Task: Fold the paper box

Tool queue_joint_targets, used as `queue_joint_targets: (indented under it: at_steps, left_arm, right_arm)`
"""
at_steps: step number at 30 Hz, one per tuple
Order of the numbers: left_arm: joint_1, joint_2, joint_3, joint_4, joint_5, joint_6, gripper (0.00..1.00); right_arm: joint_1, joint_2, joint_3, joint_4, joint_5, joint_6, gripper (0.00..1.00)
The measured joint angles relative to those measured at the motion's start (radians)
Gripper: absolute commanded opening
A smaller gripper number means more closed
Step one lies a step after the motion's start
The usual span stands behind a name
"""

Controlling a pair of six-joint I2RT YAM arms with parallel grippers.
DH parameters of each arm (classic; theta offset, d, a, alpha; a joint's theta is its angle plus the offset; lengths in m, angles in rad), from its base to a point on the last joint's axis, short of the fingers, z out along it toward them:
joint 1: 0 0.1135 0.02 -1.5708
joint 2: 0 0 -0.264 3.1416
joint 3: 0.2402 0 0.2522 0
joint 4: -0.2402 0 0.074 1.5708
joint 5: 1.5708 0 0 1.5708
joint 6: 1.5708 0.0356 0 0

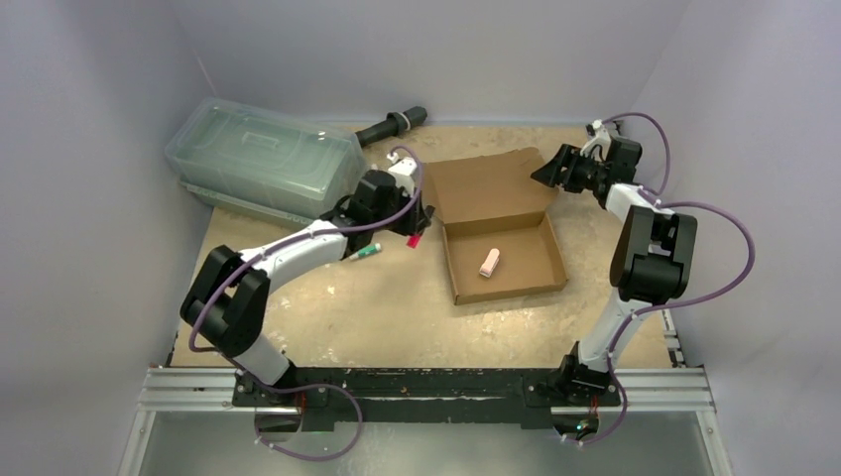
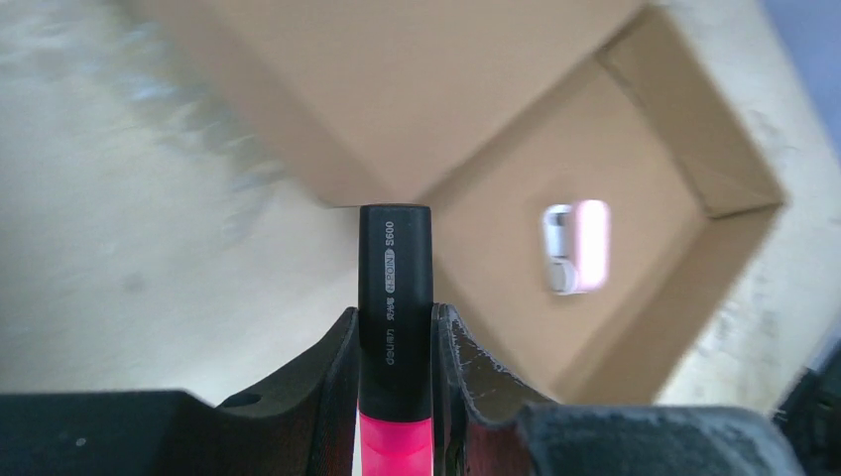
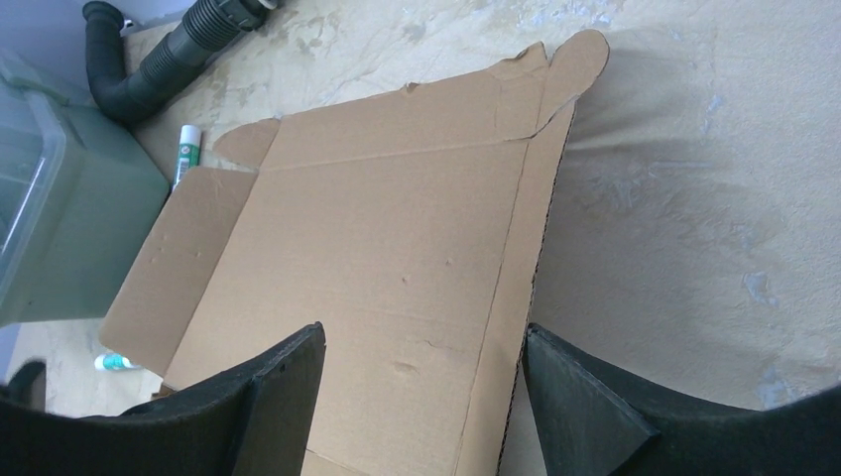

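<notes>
Black fingers (image 2: 339, 372) of the left gripper (image 2: 395, 332) fill the bottom of the left wrist view, pinched tight on a pink highlighter (image 2: 395, 297) with a black cap, and that cap points straight out toward the paper box (image 2: 555, 198). From above, the left gripper (image 1: 421, 220) sits right at the left edge of the box, about where tray meets lid, with the pink end of the highlighter (image 1: 416, 240) sticking out below it.

And the paper box (image 1: 501, 238) itself? It lies on the table (image 1: 397, 307), middle to right. Its tray is formed, walls up, on the near side. Its lid is thrown open and lies back toward the far side. Inside the tray lies a small pink-and-white object (image 1: 489, 263), loose on the floor of the box.

Over on the right, the right gripper (image 1: 545, 171) hovers at the far right corner of the open lid, fingers spread wide. Its wrist camera looks down across the lid (image 3: 397, 258), the right edge running between the two fingers (image 3: 283, 397); I cannot tell whether they touch the cardboard.

Far left, a clear greenish plastic container (image 1: 263, 159). Behind it, a black ribbed hose (image 1: 392, 126). Near the left forearm, a green-tipped marker (image 1: 364, 254) lies on the table.
</notes>
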Motion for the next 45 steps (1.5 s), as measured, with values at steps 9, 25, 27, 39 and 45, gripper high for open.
queue_joint_targets:
  at_steps: [9,25,27,39,45]
  left_arm:
    - [-0.236,0.239,0.229,0.013,0.005,-0.024,0.47]
    - [-0.266,-0.084,0.112,-0.256,-0.287,0.144,0.63]
    - [-0.263,-0.151,0.056,-0.325,-0.294,0.15,0.63]
    - [-0.32,0.09,0.038,-0.608,-0.399,0.343,0.67]
    - [-0.337,0.109,-0.004,-0.641,-0.367,0.385,0.6]
  right_arm:
    - [0.0,0.0,0.0,0.0,0.0,0.0,0.76]
    - [0.0,0.0,0.0,0.0,-0.002,0.0,0.77]
    - [0.0,0.0,0.0,0.0,-0.002,0.0,0.77]
    - [0.0,-0.001,0.0,0.0,-0.002,0.0,0.77]
    - [0.0,-0.001,0.0,0.0,-0.002,0.001,0.77]
